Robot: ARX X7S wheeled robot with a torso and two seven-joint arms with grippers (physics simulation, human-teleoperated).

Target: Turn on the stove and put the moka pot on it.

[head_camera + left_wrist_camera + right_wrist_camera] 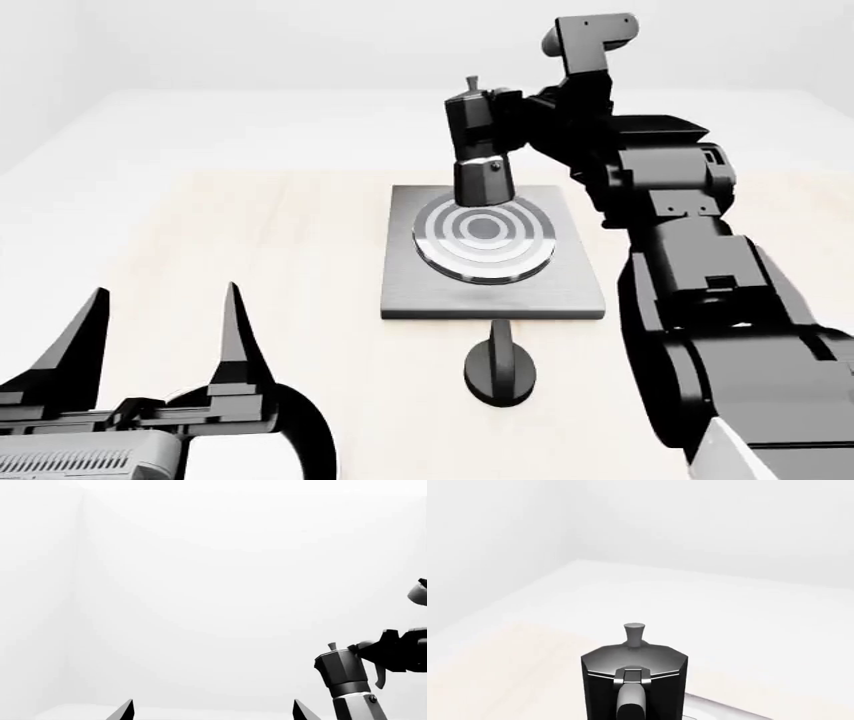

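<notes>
While the small black faceted moka pot is held by its handle in the closed right gripper, the placing step is in hand.
A straight lowering onto the flat dark-grey stove plate's ringed burner is called for; the left gripper is spread, empty.

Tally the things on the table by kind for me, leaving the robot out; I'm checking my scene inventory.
Stove plate with round burner: 1
Stove knob: 1
Moka pot, held by the right pincer above the burner's far edge: 1
Total: 3
</notes>
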